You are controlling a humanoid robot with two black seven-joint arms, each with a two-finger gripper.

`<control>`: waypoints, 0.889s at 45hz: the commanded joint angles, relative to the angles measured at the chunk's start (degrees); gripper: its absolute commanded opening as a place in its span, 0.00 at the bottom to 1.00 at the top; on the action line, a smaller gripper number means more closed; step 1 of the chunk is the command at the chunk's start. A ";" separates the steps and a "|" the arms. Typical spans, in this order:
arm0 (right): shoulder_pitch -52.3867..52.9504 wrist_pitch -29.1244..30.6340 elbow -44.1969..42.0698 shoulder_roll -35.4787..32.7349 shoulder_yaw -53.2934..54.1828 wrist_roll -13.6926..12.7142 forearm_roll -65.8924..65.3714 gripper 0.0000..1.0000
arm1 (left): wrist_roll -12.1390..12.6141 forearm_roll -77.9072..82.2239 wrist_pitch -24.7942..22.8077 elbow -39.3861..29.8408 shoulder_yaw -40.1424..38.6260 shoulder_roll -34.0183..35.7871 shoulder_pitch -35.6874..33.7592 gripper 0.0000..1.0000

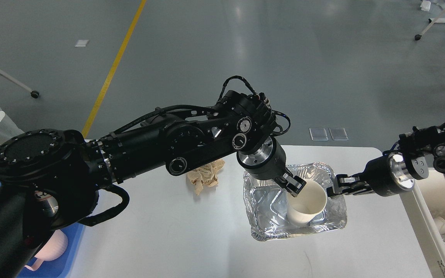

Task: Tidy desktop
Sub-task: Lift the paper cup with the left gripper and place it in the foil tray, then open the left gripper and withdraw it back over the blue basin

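The white desktop (160, 239) carries a foil tray (263, 199) at its right middle. A white paper cup (307, 204) stands tilted inside the tray. My left gripper (294, 184) reaches over the tray and is opening at the cup's far rim. My right gripper (336, 188) comes in from the right and is shut on the foil tray's right rim. A crumpled brown paper (205, 175) lies on the desktop left of the tray, partly hidden behind my left arm.
A blue tray (50, 266) with a pink mug (54, 247) sits at the desktop's left edge, mostly hidden by my left arm. A white bin (427, 227) with clear plastic waste stands off the right edge.
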 commanded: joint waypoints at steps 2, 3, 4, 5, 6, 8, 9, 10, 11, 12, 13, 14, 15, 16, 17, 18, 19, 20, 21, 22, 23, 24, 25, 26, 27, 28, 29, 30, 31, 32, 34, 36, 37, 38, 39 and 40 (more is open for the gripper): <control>-0.09 0.08 0.02 -0.09 -0.01 0.07 0.08 0.00 | -0.08 -0.38 1.36 0.25 -0.65 -0.08 -0.07 0.46; -0.09 0.08 0.02 -0.09 -0.01 0.07 0.00 0.00 | 0.00 -0.38 1.63 0.34 -0.83 0.00 0.02 0.48; -0.18 0.08 0.02 -0.09 -0.01 0.07 0.08 0.00 | 0.00 -0.38 1.98 0.43 -0.83 0.00 0.02 0.50; -0.18 0.08 0.02 -0.17 -0.01 0.07 0.00 0.00 | 0.00 -0.38 2.42 0.60 -0.83 0.00 0.02 0.52; -0.18 0.08 0.02 -0.17 -0.01 0.07 0.00 0.00 | 0.00 -0.38 2.95 0.95 -0.91 0.00 0.02 0.55; -0.27 0.08 0.02 -0.17 -0.01 0.07 0.00 0.00 | -0.08 -0.55 4.00 1.39 -1.09 0.09 -0.07 0.59; -0.27 0.08 0.02 -0.26 -0.01 0.07 0.00 0.00 | -0.08 -0.64 4.62 1.48 -1.27 0.18 -0.07 0.62; -0.27 0.08 0.02 -0.18 -0.01 0.07 0.00 0.00 | -0.08 -0.99 5.23 1.57 -1.44 0.27 -0.07 0.64; -0.27 0.08 0.02 -0.26 -0.01 0.07 0.00 0.00 | -0.08 -1.26 5.67 1.57 -1.70 0.35 -0.16 0.66; -0.27 0.08 0.02 -0.18 -0.01 0.07 0.08 0.00 | -0.08 -1.52 6.03 1.66 -2.14 0.44 -0.24 0.68; -0.27 0.08 0.02 -0.26 -0.01 0.07 0.00 0.00 | -0.08 -1.87 6.29 1.66 -2.49 0.62 -0.33 0.70; -0.36 0.08 -0.07 -0.18 -0.01 0.07 0.00 0.00 | -0.08 -2.13 6.47 1.75 -2.85 0.79 -0.42 0.71; -0.36 0.08 -0.07 -0.17 -0.10 0.07 0.00 0.00 | 0.00 -2.40 6.64 2.01 -3.28 0.97 -0.51 0.72; -0.44 0.08 -0.07 -0.17 -0.10 0.07 0.00 0.00 | -0.08 -2.57 6.64 2.27 -3.64 1.14 -0.60 0.72; -0.44 0.08 -0.07 -0.17 -0.10 0.07 0.00 0.00 | -0.08 -2.58 6.64 2.27 -3.64 1.14 -0.60 0.72; -0.62 0.08 -0.07 -0.26 -0.10 0.07 0.00 0.00 | -0.08 -3.01 6.73 3.32 -5.12 1.67 -0.94 0.73; -0.62 0.08 -0.15 -0.35 -0.10 0.07 0.00 0.00 | -0.08 -3.02 6.82 3.59 -5.66 1.85 -1.03 0.73; -0.71 0.08 -0.16 -0.35 -0.10 0.07 0.00 0.00 | -0.08 -3.02 6.99 3.94 -6.18 2.11 -1.04 0.73; -0.71 0.08 -0.16 -0.44 -0.10 0.07 0.00 0.00 | -0.08 -3.02 7.34 4.21 -6.71 2.37 -1.04 0.73; -0.79 0.08 -0.16 -0.44 -0.10 0.07 0.00 0.00 | 0.00 -3.02 7.87 4.56 -7.15 2.64 -1.04 0.73; -0.80 0.08 -0.16 -0.53 -0.10 0.07 0.00 0.00 | 0.00 -3.02 8.57 5.00 -7.50 2.99 -1.04 0.74; -0.80 0.08 -0.16 -0.53 -0.10 0.07 0.00 0.00 | -0.08 -3.02 9.36 5.35 -7.68 3.25 -1.04 0.74; -0.80 0.08 -0.16 -0.53 -0.01 0.07 0.00 0.00 | -0.08 -3.02 10.15 5.70 -7.86 3.60 -0.95 0.75; -0.80 0.08 -0.16 -0.53 -0.01 0.07 0.00 0.00 | -0.08 -3.02 11.12 6.05 -8.03 3.95 -0.77 0.75; -0.80 -0.01 -0.16 -0.53 -0.01 0.07 0.00 0.00 | -0.08 -3.02 11.91 6.32 -8.12 4.39 -0.60 0.75; -0.80 0.08 -0.16 -0.61 -0.01 0.07 0.00 0.00 | -0.17 -3.02 12.70 6.67 -8.30 4.83 -0.25 0.75; -0.80 -0.01 -0.16 -0.61 -0.01 0.07 0.00 0.00 | -0.17 -3.02 14.36 7.02 -8.65 5.62 0.36 0.75; -0.80 -0.01 -0.16 -0.61 -0.01 0.07 0.00 0.00 | -0.26 -3.02 15.25 7.19 -8.91 5.98 0.81 0.75; -0.80 0.08 -0.16 -0.61 -0.01 0.16 0.00 0.00 | -0.26 -2.93 16.21 7.37 -9.52 6.33 1.59 0.75; -0.80 0.08 -0.16 -0.61 -0.01 0.16 0.00 0.00 | -0.26 -2.75 17.18 7.37 -10.14 6.59 2.64 0.75; -0.88 -0.01 -0.16 -0.61 -0.01 0.07 0.00 0.00 | -0.26 -2.14 19.38 7.37 -11.46 7.21 4.58 0.75; -0.88 -0.01 -0.16 -0.61 -0.01 0.07 0.00 0.00 | -0.26 -1.79 21.75 7.37 -11.73 7.91 5.90 0.74; -0.88 -0.01 -0.07 -0.61 -0.01 0.16 0.00 0.00 | -0.26 -1.52 22.72 7.37 -11.81 8.43 6.43 0.74; -0.88 -0.01 -0.07 -0.61 -0.01 0.16 0.00 0.00 | -0.26 -1.52 22.73 7.37 -11.81 8.44 6.43 0.74; -0.88 -0.01 -0.07 -0.79 -0.01 0.16 0.00 0.00 | -0.35 -0.65 24.12 6.94 -11.64 10.18 7.74 0.74; -0.88 -0.01 -0.15 -0.88 -0.01 0.16 0.00 0.00 | -0.35 -0.21 24.13 6.50 -11.55 10.98 8.19 0.74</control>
